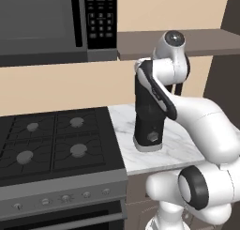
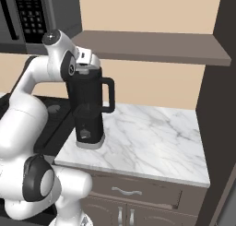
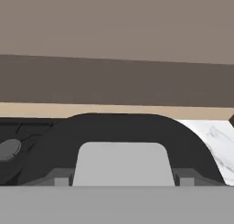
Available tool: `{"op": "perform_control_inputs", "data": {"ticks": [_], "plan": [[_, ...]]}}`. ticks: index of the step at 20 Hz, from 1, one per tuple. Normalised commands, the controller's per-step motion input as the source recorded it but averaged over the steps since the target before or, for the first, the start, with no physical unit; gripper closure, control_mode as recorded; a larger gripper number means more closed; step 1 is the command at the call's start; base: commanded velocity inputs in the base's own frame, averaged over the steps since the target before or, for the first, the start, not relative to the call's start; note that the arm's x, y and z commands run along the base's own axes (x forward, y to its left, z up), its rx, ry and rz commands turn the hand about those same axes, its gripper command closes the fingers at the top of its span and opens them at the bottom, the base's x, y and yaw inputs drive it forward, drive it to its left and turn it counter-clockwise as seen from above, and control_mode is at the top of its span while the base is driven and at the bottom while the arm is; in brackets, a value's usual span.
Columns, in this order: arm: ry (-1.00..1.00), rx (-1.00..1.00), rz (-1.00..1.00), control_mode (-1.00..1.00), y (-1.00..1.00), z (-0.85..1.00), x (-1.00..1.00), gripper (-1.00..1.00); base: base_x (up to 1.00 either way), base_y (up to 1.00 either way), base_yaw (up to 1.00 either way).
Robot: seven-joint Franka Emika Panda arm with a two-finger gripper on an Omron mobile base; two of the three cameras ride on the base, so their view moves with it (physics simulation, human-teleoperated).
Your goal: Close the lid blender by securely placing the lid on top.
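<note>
One blender (image 2: 90, 112) to deal with, standing on the marble counter (image 2: 152, 137) near its left edge, right beside the stove (image 1: 47, 144). Its looped handle (image 2: 109, 96) points away from the stove, toward the open middle of the counter.

You have the arm folded over and the gripper (image 2: 83, 62) parked at the jar's top rim. From the hand view, a dark rounded shape (image 3: 119, 127) sits close under the camera; it reads as the lid or the jar's top, but you cannot separate the two here. The fingertips are hidden, so whether the jaws are apart, closed, or holding the lid cannot be told.

Step in hand, as a judgement: seating the lid on the jar, at or near the final press.

Next move calls for a straight downward push with the lid kept level and centred on the rim, then a clean release upward. Watch for sideways drag; the tall jar could tip toward the counter's front edge.
</note>
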Motion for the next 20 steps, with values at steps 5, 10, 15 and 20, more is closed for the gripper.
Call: {"op": "perform_control_inputs", "data": {"ticks": [5,10,15,20], "plan": [[0.06,-0.02,0.0,-1.0,0.15,-0.21,0.0,-1.0,0.0,0.0,0.0],[-0.02,0.0,0.0,-1.0,0.0,0.0,-0.04,-1.0,0.0,0.0,0.0],[-0.12,0.0,0.0,-1.0,0.0,0.02,-0.28,-1.0,0.0,0.0,0.0],[-0.07,0.0,0.0,-1.0,0.0,0.12,-0.2,-1.0,0.0,0.0,0.0]]}}
